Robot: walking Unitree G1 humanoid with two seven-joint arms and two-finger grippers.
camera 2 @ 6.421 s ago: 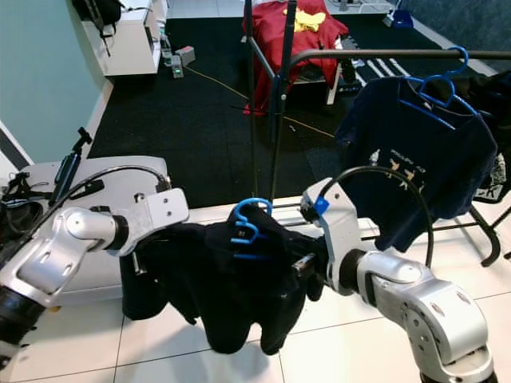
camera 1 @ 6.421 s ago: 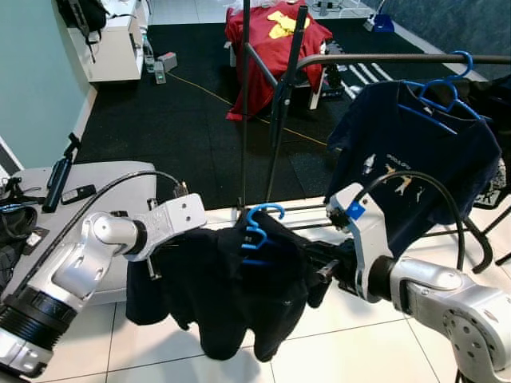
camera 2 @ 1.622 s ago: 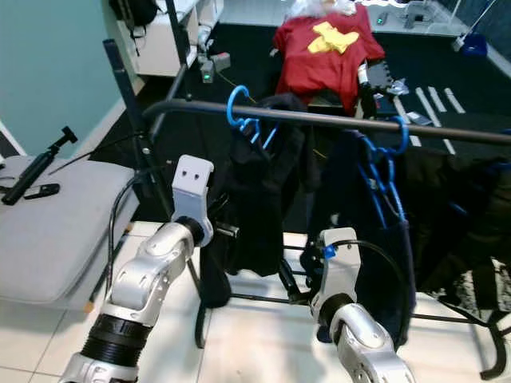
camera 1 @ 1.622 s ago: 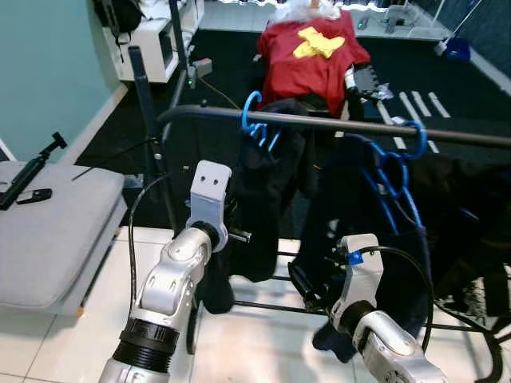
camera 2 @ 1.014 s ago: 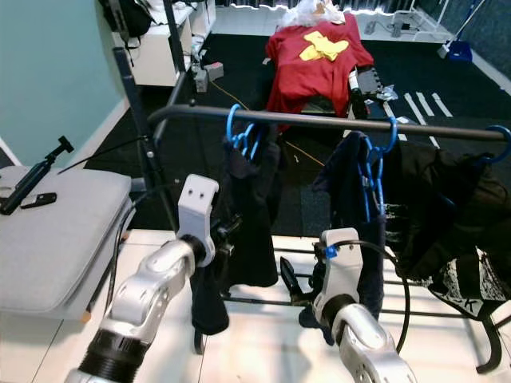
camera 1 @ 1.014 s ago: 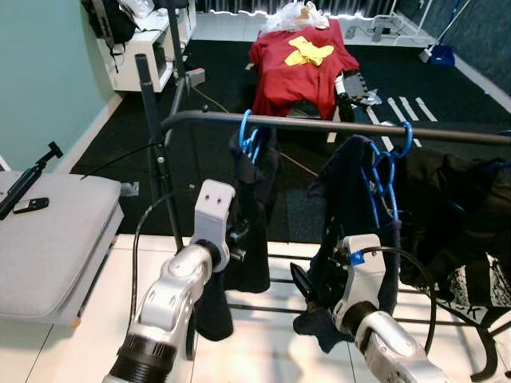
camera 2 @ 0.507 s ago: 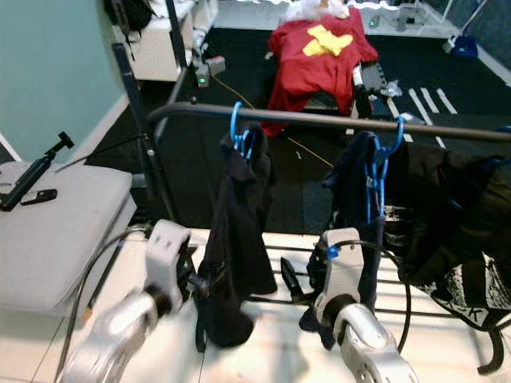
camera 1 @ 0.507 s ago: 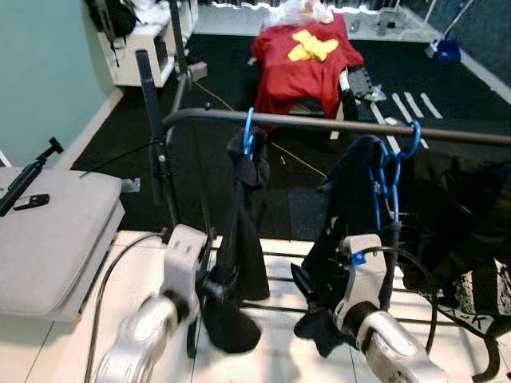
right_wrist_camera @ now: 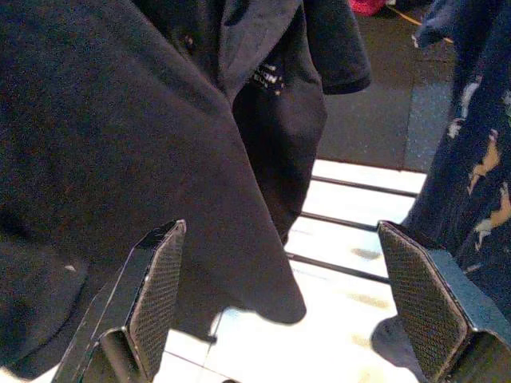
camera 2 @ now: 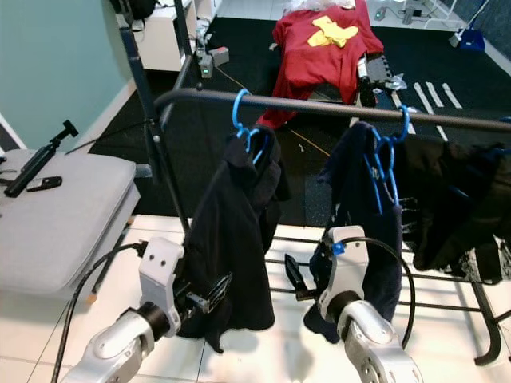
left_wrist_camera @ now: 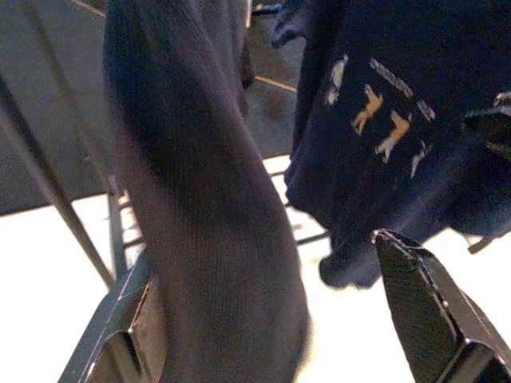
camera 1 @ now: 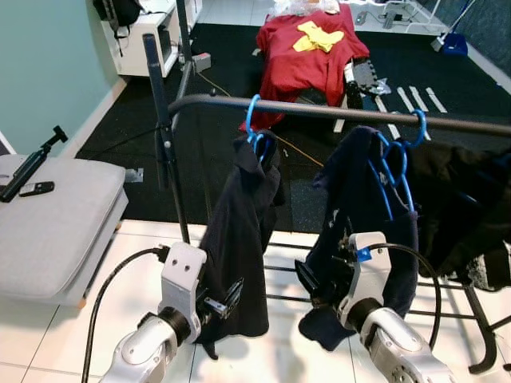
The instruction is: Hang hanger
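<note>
Currently, left eye view: the blue hanger [camera 1: 254,128] is hooked on the dark rail [camera 1: 335,113] near its left end, carrying a dark garment [camera 1: 238,247] that hangs straight down. My left gripper [camera 1: 222,299] sits low at the garment's lower part, fingers spread, hem just beside them; whether it touches the cloth I can't tell. My right gripper [camera 1: 307,281] is low between that garment and a navy printed shirt [camera 1: 363,207], which hangs on a second blue hanger [camera 1: 397,159] further right on the rail. Right eye view: same layout; a grey cushion [camera 2: 56,215] is off to my left with a small black device [camera 2: 41,184] on it, a red shirt [camera 2: 323,44] is draped in the background on black floor matting [camera 2: 215,104]. Left wrist view: both fingers [left_wrist_camera: 423,307] wide apart, the dark garment hangs between them close to one finger, nothing clamped. Right wrist view: fingers [right_wrist_camera: 156,291] wide apart, holding nothing; dark cloth hangs in front, white tiles [right_wrist_camera: 335,335] below.
</note>
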